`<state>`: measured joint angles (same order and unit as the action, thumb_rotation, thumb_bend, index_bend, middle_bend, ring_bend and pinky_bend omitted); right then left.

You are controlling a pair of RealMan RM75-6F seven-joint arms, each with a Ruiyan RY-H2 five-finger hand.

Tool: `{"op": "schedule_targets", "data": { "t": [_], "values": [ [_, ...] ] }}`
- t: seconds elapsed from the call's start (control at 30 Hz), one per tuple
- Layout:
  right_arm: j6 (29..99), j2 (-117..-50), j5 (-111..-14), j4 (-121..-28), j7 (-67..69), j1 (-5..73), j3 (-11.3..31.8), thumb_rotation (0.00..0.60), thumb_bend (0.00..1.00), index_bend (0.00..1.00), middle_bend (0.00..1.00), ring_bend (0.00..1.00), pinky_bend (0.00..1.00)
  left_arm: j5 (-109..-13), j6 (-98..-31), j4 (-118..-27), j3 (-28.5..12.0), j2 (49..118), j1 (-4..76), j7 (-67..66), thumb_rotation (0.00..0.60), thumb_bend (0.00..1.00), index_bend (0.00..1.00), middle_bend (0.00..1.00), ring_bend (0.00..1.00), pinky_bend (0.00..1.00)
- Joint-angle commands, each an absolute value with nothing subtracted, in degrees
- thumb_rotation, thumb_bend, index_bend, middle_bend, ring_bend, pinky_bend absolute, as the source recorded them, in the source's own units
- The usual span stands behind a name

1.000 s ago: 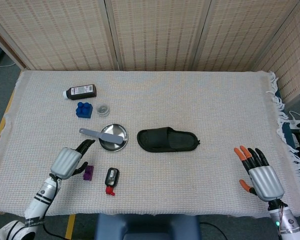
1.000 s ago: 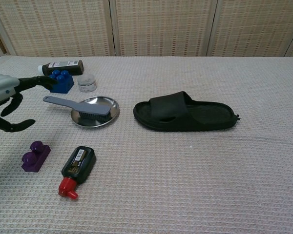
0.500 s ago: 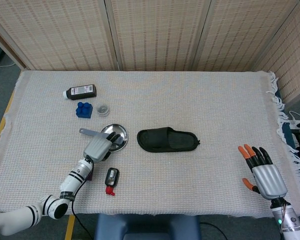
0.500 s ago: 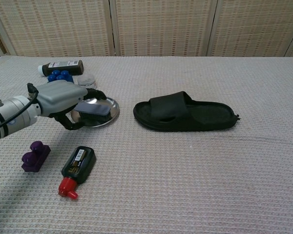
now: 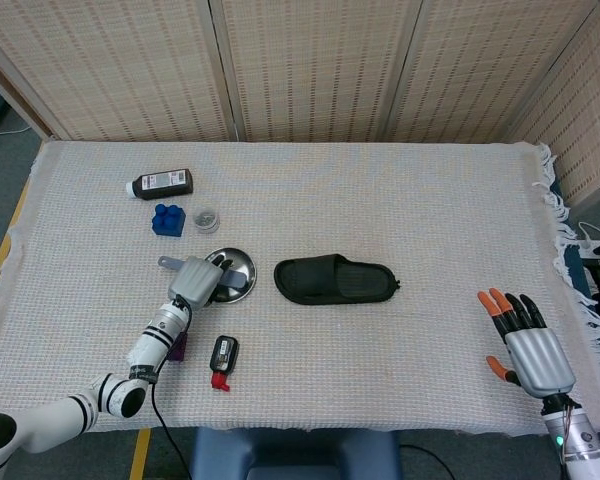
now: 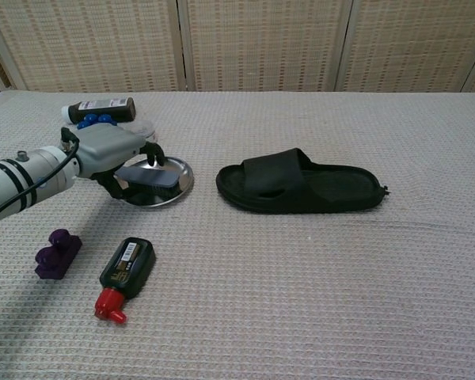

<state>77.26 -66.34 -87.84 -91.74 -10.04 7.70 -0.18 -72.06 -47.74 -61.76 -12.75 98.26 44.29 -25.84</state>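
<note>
Right now the left hand is down over the gray brush, which lies across the round metal plate near the left side of the table. Its dark fingers curl around the brush head, so it looks like it is holding the brush, though the hand hides most of the handle. From the head view, the left hand covers the left half of the metal plate, and only the end of the brush pokes out. Just behind the hand sit a blue block, a little clear jar and a dark bottle lying on its side. Closer to the front edge lie a purple block and a small black bottle with a red cap. A black slipper rests in the middle of the table, just right of the plate but not touching it. Far away on the other side, the right hand rests near the front right corner of the woven cloth. It holds nothing, and its orange-tipped fingers are spread apart.
</note>
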Motion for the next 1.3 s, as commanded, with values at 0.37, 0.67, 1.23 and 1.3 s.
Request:
{"op": "schedule_targets", "data": {
  "t": [0.37, 0.67, 1.23, 1.3],
  "values": [
    [77.3, -66.3, -88.0, -91.8, -9.8, 7.8, -0.3, 0.600, 0.17, 0.00, 0.00, 0.00, 0.00, -72.7, -49.9, -58.2, -11.1, 99.7, 45.3, -23.7, 0.600, 0.39, 0.41, 0.43, 0.79, 1.00],
    [74.4, -68.3, -89.9, -89.7, -8.2, 11.0, 0.4, 0.600, 0.20, 0.00, 0.00, 0.00, 0.00, -72.9, -51.4, -59.7, -10.8, 98.8, 45.4, -24.6, 0.600, 0.39, 0.43, 0.47, 0.80, 1.00],
    [44.2, -77.2, -81.9, -83.6, -12.6, 34.1, 6.7, 0.600, 0.61, 0.00, 0.00, 0.00, 0.00, -63.4, -54.8, -75.5, -15.5, 96.9, 48.8, -39.1, 0.600, 0.39, 0.43, 0.46, 0.80, 1.00],
    [42.7, -77.7, -80.4, -83.5, -14.0, 35.2, 6.7, 0.600, 0.62, 0.00, 0.00, 0.00, 0.00, -62.4, -55.0, -76.2, -15.7, 97.4, 49.4, -39.8, 0.600, 0.39, 0.43, 0.46, 0.80, 1.00]
  ]
}}
